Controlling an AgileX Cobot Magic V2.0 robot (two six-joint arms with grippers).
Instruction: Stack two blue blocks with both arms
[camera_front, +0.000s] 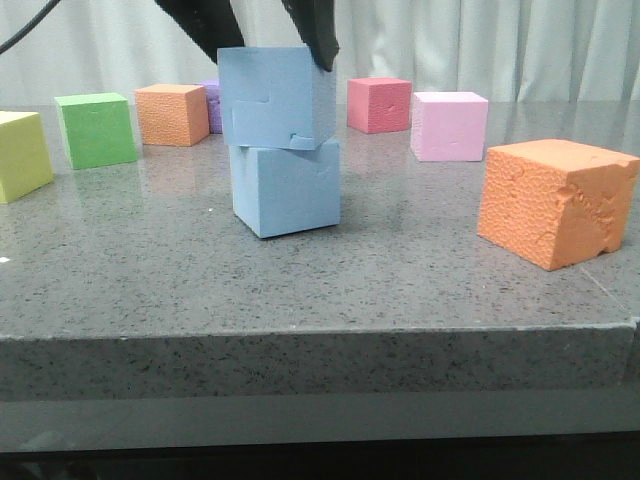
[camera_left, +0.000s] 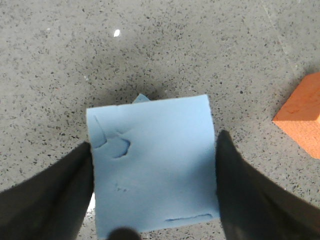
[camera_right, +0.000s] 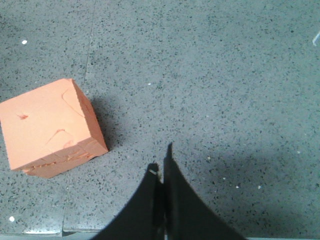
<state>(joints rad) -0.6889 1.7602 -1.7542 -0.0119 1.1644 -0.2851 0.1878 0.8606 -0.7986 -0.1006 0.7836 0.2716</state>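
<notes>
- A grey speckled stone table (camera_front: 400, 290) spans the scene, with pale curtains (camera_front: 500, 45) behind it.
- A big orange cube (camera_front: 555, 200) sits near the table's right front edge, its faces cracked; the right wrist view shows it too.
- The upper blue block (camera_front: 275, 97) rests on the lower blue block (camera_front: 287, 188) at the table's middle, turned slightly askew.
- The left gripper (camera_left: 155, 192) reaches down from above, its fingers (camera_left: 60, 195) pressed against opposite sides of the upper blue block.
- The right gripper (camera_right: 162, 170) hangs over bare table near the orange cube, its fingers together.
- Along the back stand smaller cubes: yellow (camera_front: 20, 155), green (camera_front: 96, 130), orange (camera_front: 172, 114), purple (camera_front: 212, 105), red (camera_front: 379, 104) and pink (camera_front: 449, 125).
</notes>
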